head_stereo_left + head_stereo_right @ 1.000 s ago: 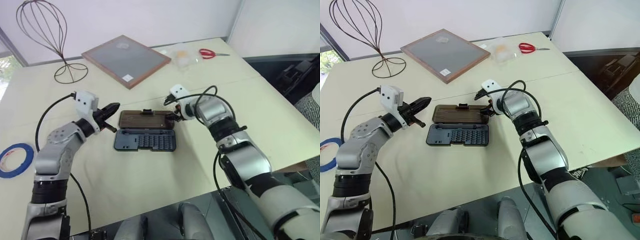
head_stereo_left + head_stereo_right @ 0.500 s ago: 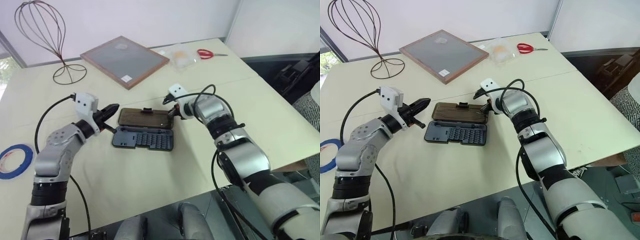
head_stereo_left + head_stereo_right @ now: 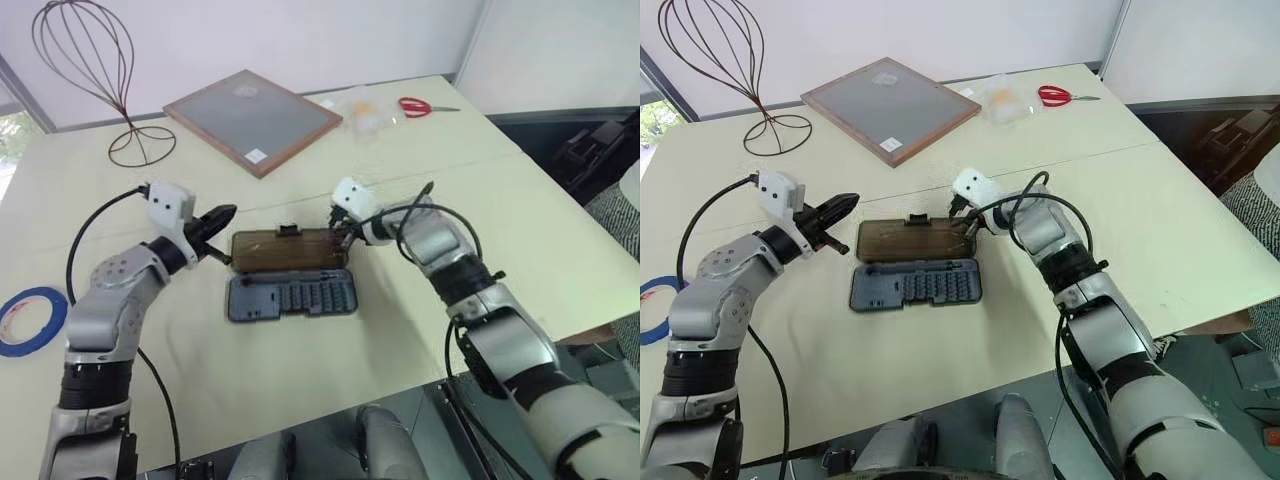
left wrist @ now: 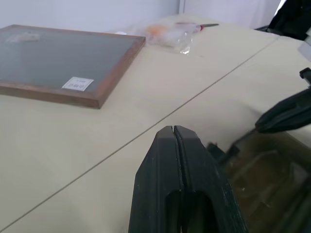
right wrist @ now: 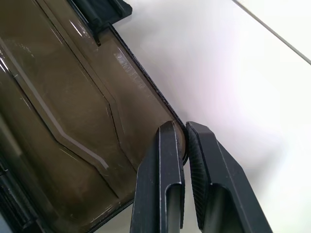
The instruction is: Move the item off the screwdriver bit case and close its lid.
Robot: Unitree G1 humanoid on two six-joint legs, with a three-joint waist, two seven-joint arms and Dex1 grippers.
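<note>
Screwdriver bit case (image 3: 291, 296) lies open on the tabletop (image 3: 420, 170) before us. Our right claw (image 5: 183, 141), wide a second ago, has pinched shut on the corner rim of the lid (image 3: 290, 250), so swinging it closed can begin. Our left claw (image 4: 174, 133) hovers shut, empty, beside the lid.

My desk (image 3: 300, 400) is pale cream. On it the screwdriver bit case (image 3: 291, 297) has a grey-blue tray with rows of small dark bits, and its lid (image 3: 288, 250) is smoky-brown and translucent with a black latch clip. My fingers (image 5: 160, 194) are black. Beyond lie a wood-framed grey board (image 3: 251, 119), red-handled scissors (image 3: 415, 106), a blue tape roll (image 3: 28, 320) and a dark wire stand (image 3: 95, 75).
</note>
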